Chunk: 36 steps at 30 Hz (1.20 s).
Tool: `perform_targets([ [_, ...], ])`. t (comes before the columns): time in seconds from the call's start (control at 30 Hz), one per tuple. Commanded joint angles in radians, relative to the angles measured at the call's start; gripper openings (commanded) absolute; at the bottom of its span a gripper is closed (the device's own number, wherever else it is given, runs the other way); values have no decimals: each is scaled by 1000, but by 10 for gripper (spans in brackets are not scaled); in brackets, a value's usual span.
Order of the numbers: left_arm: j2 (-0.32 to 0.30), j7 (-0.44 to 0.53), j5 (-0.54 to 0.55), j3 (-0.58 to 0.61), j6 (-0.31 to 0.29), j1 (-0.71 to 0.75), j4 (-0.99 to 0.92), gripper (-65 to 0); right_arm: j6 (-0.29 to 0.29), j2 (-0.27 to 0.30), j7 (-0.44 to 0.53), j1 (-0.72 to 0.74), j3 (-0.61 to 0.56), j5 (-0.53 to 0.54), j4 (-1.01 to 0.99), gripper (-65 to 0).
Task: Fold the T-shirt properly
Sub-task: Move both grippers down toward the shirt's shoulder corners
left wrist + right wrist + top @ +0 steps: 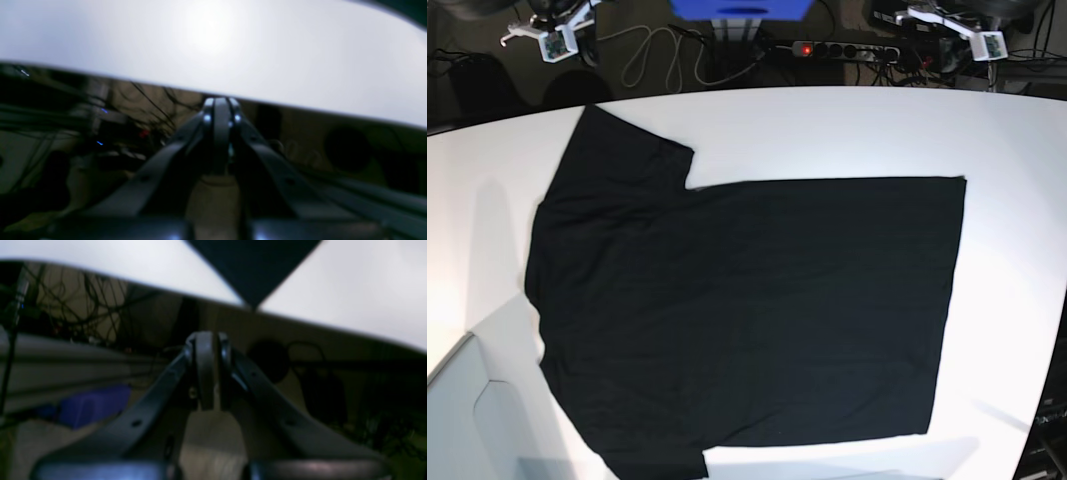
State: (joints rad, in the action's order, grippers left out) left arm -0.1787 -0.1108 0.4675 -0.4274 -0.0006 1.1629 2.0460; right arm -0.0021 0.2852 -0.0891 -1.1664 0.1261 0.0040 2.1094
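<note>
Both sets of jaws closed, nothing held: left gripper (pixel 221 101), dark metal, fingertips pressed together just off the table edge; right gripper (pixel 207 336), same make, fingertips likewise together, clear of the table. Item: one large black short-sleeved cloth T-shirt (pixel 747 310), plain side up, spread flat across the middle of a white smooth-topped table (pixel 1017 130); one sleeve points toward the far-left corner, the other lies at the near edge, and the straight hem runs down the right side of the base view. A dark corner of the cloth (pixel 252 270) shows in the right wrist view, reaching the table's edge. Beyond the far edge: a black power strip with a red light (pixel 842 48), grey coiled cables (pixel 662 55), a blue box (pixel 742 8). Both wrist views blurred.
</note>
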Motion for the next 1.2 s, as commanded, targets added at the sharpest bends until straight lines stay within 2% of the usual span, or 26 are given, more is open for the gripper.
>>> perform_targets([
  [0.0, -3, 9, 3, -9, 0, -2, 18, -650, 4, 4, 19, -5, 1, 6, 18, -628],
  [0.13, -2, 3, 3, -23, 0, -62, 14, -650, 4, 7, 19, 44, 1, 6, 18, -500],
  [0.23, 0, -63, 3, -32, 0, -107, 18, -632, 35, 9, 19, 85, -1, 6, 16, -376],
  [0.3, 8, -99, 3, -60, 0, -149, 20, -529, 69, 9, 13, 115, 2, 6, 15, -326],
  [0.37, 26, -123, 3, -84, 0, -199, 18, -420, 72, 9, 13, 133, 2, 6, 15, -298],
  [0.43, 31, -143, 3, -110, 0, -242, 18, -361, 72, 6, 12, 150, 1, 6, 15, -293],
  [0.57, 11, -228, 3, -147, -2, -349, 12, -374, 72, 3, 12, 185, -23, 8, 13, -293],
  [0.67, -26, -315, 3, -153, -2, -455, -21, -374, 72, 1, 12, 211, -41, 8, 13, -293],
  [0.77, -66, -359, 3, -153, -6, -551, -87, -373, 72, -22, 12, 233, -56, 4, 13, -294],
  [0.83, -94, -372, 3, -153, -66, -613, -146, -373, 72, -51, 12, 240, -56, 4, 13, -295],
  [0.93, -100, -409, 3, -169, -151, -696, -233, -373, 72, -76, 10, 256, -55, 3, 6, -295],
  [1.17, -80, -432, 3, -253, -198, -812, -399, -373, 72, -74, 10, 257, -56, 1, 1, -295],
])
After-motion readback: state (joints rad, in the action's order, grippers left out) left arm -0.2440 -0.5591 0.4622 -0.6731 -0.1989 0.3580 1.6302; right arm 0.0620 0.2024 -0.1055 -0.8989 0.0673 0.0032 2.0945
